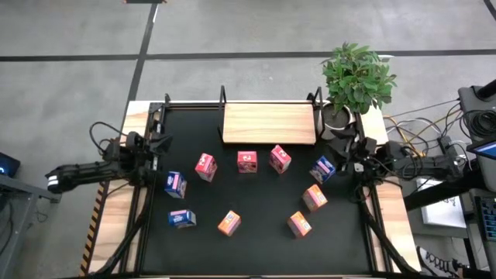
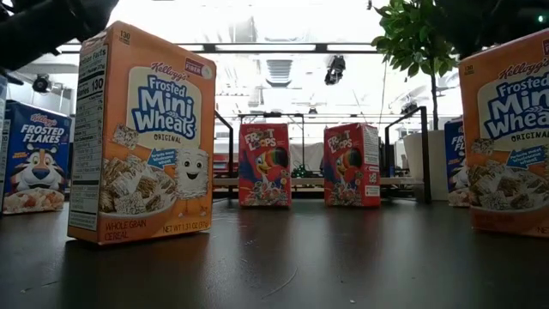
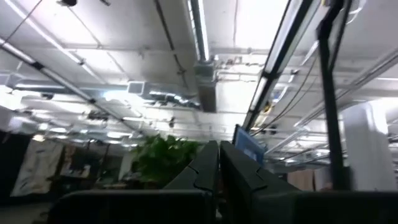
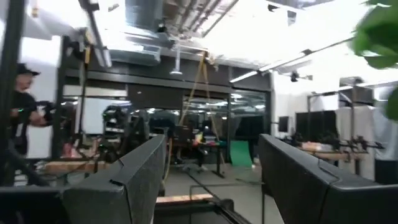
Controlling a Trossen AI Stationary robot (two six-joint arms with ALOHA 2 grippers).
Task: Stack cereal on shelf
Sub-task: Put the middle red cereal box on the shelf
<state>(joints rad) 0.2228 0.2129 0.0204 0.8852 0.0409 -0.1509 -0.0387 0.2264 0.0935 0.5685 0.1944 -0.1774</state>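
We see nine cereal boxes scattered on counter, shelf bare at far edge. Left end effector pressed together, right end effector spread, neither holding. We judge boxes light, stiff, crushable; pinch across narrow sides.

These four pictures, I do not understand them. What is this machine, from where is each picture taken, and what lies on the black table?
It is a robot with two dark arms at a table. One camera looks down from above, one sits at table height, and one rides on each wrist. Nine small cereal boxes stand on the table: three red, three blue, three orange. The light-wood shelf at the far edge is bare. A potted plant stands beside it. The left gripper is shut, the right gripper open. Neither holds anything.
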